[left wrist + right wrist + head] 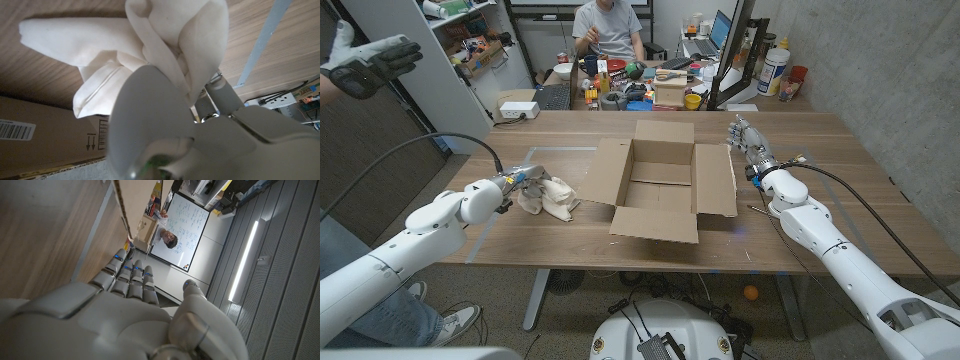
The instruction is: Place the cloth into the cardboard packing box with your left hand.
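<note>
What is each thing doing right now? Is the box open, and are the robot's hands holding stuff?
cardboard packing box: open, flaps spread out, nothing seen inside.
cloth: crumpled, outside the box, on the table beside its left flap.
left hand: gripping the cloth.
right hand: holding nothing, fingers straight, beside the box's right flap.

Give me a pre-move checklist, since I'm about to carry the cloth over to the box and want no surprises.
1. Left hand grips the cloth: ok; left wrist view shows fabric bunched in the fingers.
2. Cardboard box flaps open: ok.
3. Box interior free: ok, looks empty.
4. Right hand apart from the box: ok.
5. Cloth lifted off the table: not yet.
</note>
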{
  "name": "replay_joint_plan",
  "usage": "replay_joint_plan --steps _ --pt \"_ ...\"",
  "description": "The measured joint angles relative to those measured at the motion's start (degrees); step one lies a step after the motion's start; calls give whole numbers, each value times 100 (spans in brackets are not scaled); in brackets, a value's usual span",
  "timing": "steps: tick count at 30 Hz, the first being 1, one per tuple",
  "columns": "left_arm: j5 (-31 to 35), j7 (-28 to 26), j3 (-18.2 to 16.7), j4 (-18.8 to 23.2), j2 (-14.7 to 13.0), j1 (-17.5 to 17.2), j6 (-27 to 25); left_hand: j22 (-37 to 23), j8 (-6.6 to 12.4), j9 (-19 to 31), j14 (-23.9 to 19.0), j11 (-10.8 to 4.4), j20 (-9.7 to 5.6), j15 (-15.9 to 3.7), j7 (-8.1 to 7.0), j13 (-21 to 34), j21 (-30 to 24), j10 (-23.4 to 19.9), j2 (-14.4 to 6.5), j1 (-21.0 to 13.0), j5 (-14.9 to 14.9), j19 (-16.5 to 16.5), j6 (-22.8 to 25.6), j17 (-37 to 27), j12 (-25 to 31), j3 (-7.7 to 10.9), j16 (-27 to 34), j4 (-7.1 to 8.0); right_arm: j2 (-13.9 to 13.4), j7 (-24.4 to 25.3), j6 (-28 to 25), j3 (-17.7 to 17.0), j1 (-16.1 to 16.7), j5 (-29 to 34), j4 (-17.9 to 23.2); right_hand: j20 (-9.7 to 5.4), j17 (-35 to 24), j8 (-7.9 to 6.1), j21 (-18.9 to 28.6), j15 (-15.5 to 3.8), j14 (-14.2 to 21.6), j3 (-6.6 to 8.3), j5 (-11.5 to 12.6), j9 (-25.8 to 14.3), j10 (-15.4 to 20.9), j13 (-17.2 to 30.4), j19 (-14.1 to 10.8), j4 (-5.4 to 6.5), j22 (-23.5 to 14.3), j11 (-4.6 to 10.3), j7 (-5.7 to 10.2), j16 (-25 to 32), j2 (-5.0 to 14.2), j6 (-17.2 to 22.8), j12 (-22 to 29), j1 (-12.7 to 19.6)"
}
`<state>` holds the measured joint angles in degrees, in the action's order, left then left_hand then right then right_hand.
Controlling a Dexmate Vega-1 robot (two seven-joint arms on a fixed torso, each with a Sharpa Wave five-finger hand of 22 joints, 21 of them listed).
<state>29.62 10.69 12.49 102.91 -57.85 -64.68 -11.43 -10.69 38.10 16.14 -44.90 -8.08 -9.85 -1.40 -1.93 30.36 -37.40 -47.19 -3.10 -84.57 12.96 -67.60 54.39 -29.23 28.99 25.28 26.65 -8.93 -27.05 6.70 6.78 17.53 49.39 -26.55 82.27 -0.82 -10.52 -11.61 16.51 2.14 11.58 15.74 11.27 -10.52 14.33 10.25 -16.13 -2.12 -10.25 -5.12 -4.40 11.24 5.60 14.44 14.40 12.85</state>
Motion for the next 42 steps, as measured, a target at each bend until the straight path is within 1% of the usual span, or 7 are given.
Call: replay_joint_plan --steps 3,11,16,17,33,40,42 --pt "-4 14 -29 103 -15 -33 -64 1 0 -18 -102 10 -10 101 132 15 -10 -10 15 -16 24 10 134 -11 7 0 7 0 -6 -5 26 -20 40 -14 37 -2 0 3 0 0 0 0 0 0 0 0 -2 0 0 0 0 0 0 0 -22 0" --pt "150 -22 -291 758 -127 -188 -284 4 27 -19 -195 11 -18 193 133 155 -43 -8 16 -16 44 125 134 -12 48 1 6 1 -73 -6 168 -137 243 -111 200 -21 0 3 -22 21 21 0 0 0 0 0 -21 0 0 0 0 0 0 0 -22 0" --pt "233 -3 -371 921 -154 -233 -449 5 48 -17 -205 12 -6 203 133 213 -48 -7 23 -22 44 137 135 -12 63 10 5 -8 -131 -4 193 -212 361 -134 310 -21 0 3 -22 21 21 0 0 0 31 0 -20 0 0 -32 0 0 0 0 -22 0" --pt "250 14 -557 1237 -191 -347 -496 5 49 -15 -205 12 2 203 162 218 -49 -6 23 -22 44 145 164 -12 66 39 5 0 -139 2 228 -222 376 -183 323 -21 0 3 -22 21 21 0 0 0 31 0 -21 0 0 -31 0 0 0 0 -22 0" --pt "533 273 -1451 2243 -251 -954 -1038 4 69 -20 -225 0 52 223 201 387 -71 -17 42 -34 84 196 205 -15 73 73 -52 10 -255 -46 332 -379 511 -349 402 -21 0 3 -21 20 20 0 0 0 31 0 -20 0 0 -31 -31 1 0 31 -43 0" --pt "669 327 -1702 2535 -186 -1023 -1077 2 90 -20 -276 0 83 274 201 458 -76 -17 64 -12 84 227 206 -16 113 112 -75 17 -296 -96 442 -450 542 -393 392 -21 0 3 -44 20 20 0 0 0 52 0 -20 0 0 -10 0 1 0 62 -43 0" --pt "713 333 -1708 2643 -139 -891 -1065 2 90 -20 -276 0 84 274 201 468 -94 -17 71 -5 84 227 206 -17 113 129 -76 17 -318 -107 477 -477 572 -410 402 -21 0 3 -44 20 20 0 0 0 52 0 -20 0 0 -10 0 1 0 62 -43 0"
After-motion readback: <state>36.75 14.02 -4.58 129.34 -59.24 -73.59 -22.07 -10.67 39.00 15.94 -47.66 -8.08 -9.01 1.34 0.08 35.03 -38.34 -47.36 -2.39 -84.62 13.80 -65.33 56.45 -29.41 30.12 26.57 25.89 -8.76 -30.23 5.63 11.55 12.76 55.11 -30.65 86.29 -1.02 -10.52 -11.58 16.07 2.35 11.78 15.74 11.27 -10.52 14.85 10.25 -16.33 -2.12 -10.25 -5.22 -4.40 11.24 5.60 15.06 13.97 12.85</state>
